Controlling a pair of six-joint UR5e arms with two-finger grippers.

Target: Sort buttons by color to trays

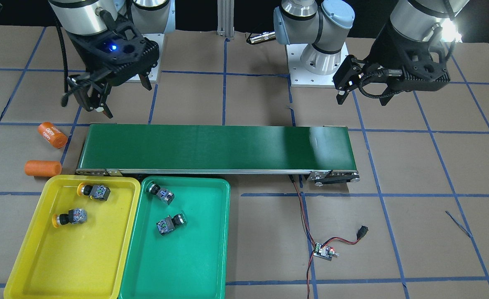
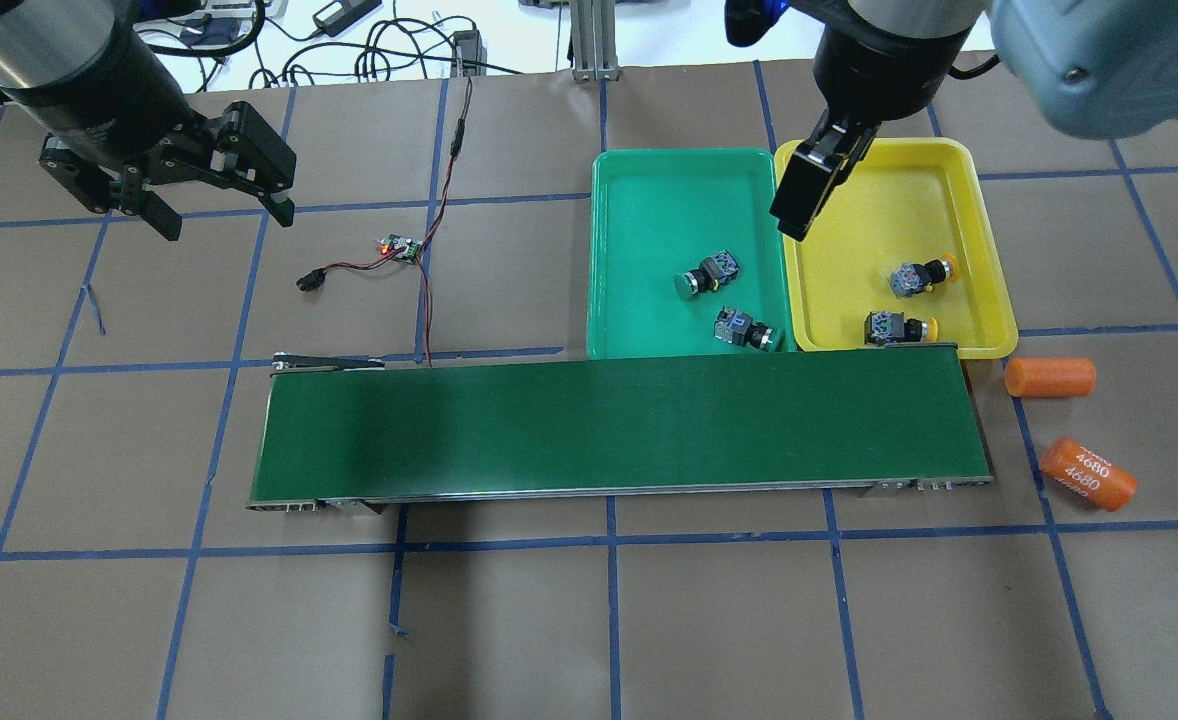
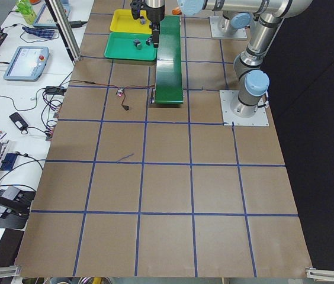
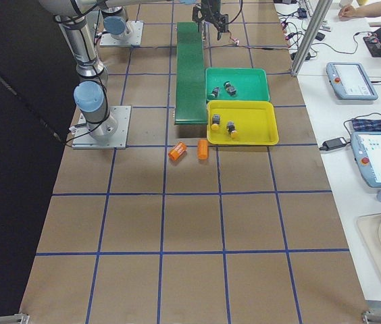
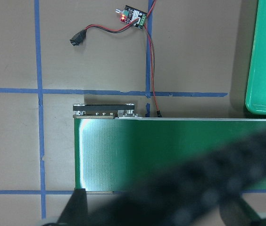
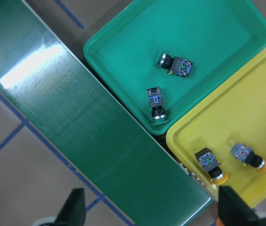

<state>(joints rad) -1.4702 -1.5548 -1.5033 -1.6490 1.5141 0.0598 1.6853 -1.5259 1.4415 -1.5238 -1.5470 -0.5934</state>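
A dark green belt (image 2: 619, 425) crosses the counter (image 2: 589, 620). Seen from overhead, a green tray (image 2: 649, 200) and a yellow tray (image 2: 909, 200) touch side by side at the belt's 1 o'clock, their near rims against its far edge. Off the belt's 3 o'clock end lie a plain orange cylinder (image 2: 1049, 377) and a second cylinder (image 2: 1087, 474) printed "4680" twice in white, both clear of the trays. At 11 o'clock a circuit board (image 2: 401, 248), its red light lit, trails red and black wires (image 2: 427, 300) to the belt's frame.

A green button (image 2: 706, 275) and a second green button (image 2: 746, 328) lie on their sides in the green tray; a yellow button (image 2: 921, 275) and a second yellow button (image 2: 899, 326) lie in the yellow tray.

The left gripper (image 2: 224, 215) hangs over bare counter at 10 o'clock, its fingers spread and empty; the right gripper (image 6: 152, 209) hangs high by the belt's tray end, fingers wide apart, holding nothing.

The counter is brown paper gridded with blue tape; a white bench (image 4: 325, 101) with a tablet (image 4: 352, 79) runs alongside.
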